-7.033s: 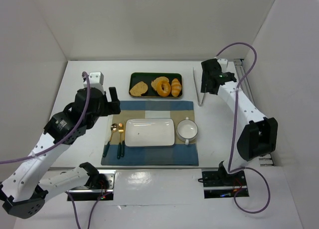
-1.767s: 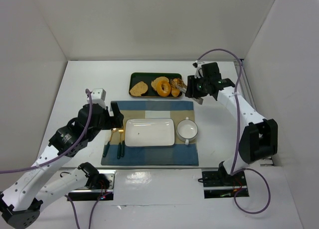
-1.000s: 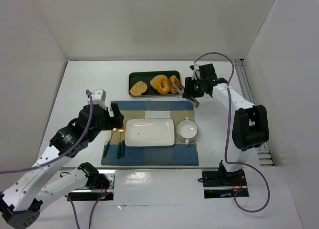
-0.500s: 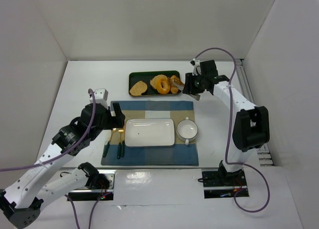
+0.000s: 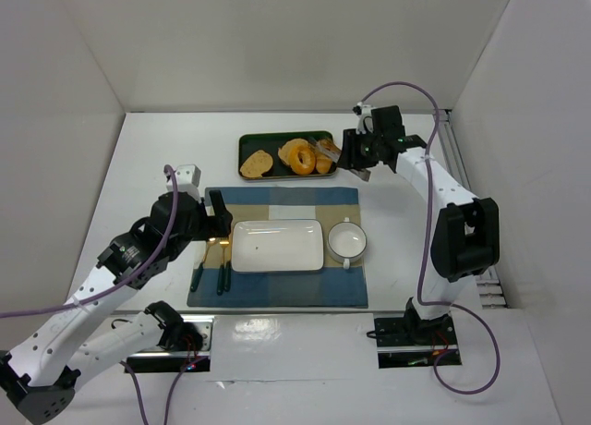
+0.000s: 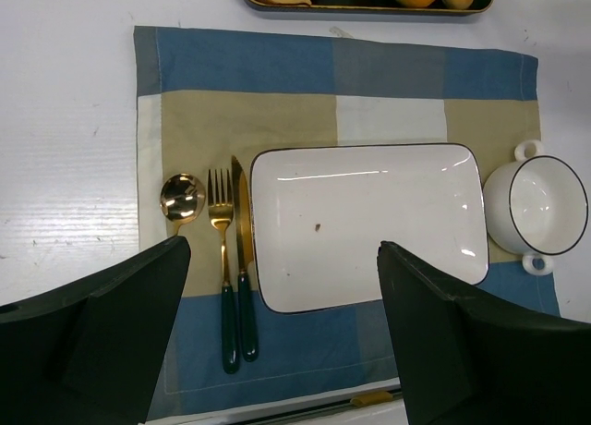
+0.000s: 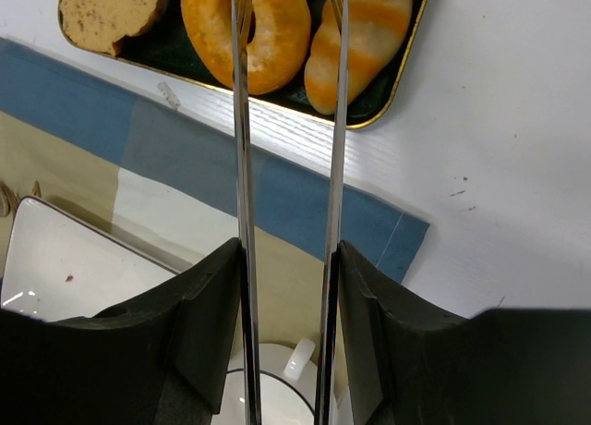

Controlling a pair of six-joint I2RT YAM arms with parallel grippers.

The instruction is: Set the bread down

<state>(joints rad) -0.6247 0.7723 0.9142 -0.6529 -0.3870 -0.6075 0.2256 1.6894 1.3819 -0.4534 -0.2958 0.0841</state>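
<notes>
Golden-orange ring-shaped bread [image 7: 247,28] lies in a dark oblong tray [image 7: 180,54]. The outstretched right gripper [image 7: 286,259] clamps thin metal tongs [image 7: 243,166], their tips parted. The left gripper [image 6: 282,259] hovers wide open and empty.

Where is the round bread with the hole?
In the top view, the bread sits in the dark tray behind the placemat, between the toast on the left and the small roll on the right, right by the tongs.

The top edge crops the bread [image 7: 286,28] and the tongs [image 7: 243,166].
</notes>
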